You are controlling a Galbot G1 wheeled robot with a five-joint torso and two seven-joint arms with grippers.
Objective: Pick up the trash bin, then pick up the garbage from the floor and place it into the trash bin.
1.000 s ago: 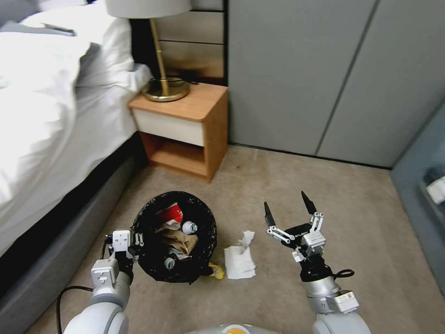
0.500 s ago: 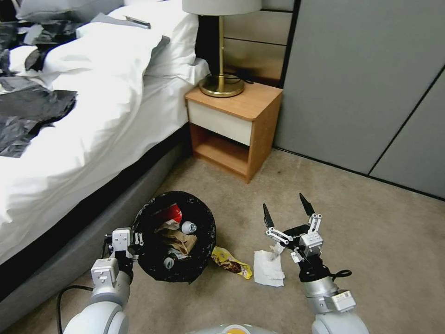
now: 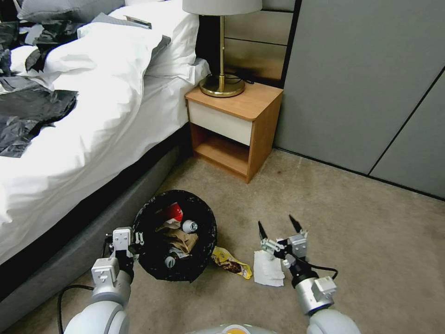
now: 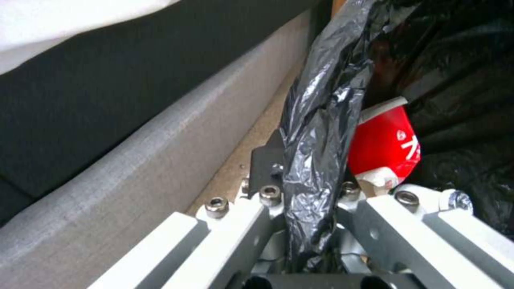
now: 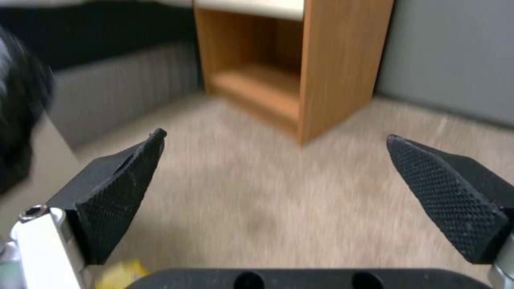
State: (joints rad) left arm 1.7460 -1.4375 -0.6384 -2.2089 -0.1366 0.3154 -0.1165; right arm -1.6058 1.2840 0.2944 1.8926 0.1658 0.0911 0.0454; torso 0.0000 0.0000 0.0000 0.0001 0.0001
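The left gripper (image 3: 134, 241) pinches the rim of the black-lined round bin (image 3: 202, 254), already holding several pieces. The spread right gripper (image 3: 278, 228) hovers just beside a white tissue (image 3: 268, 270); a yellow wrapper (image 3: 232, 262) also remains.

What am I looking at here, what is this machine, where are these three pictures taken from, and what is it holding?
It is a two-armed wheeled robot. One picture looks down from its head; the others come from cameras on each wrist. The left gripper is clamped on the rim of a small round trash bin lined with a crinkly black bag, which holds a red cup and crumpled tan paper. The right gripper, open, hovers above a white tissue on the beige carpet, beside a yellow snack wrapper.
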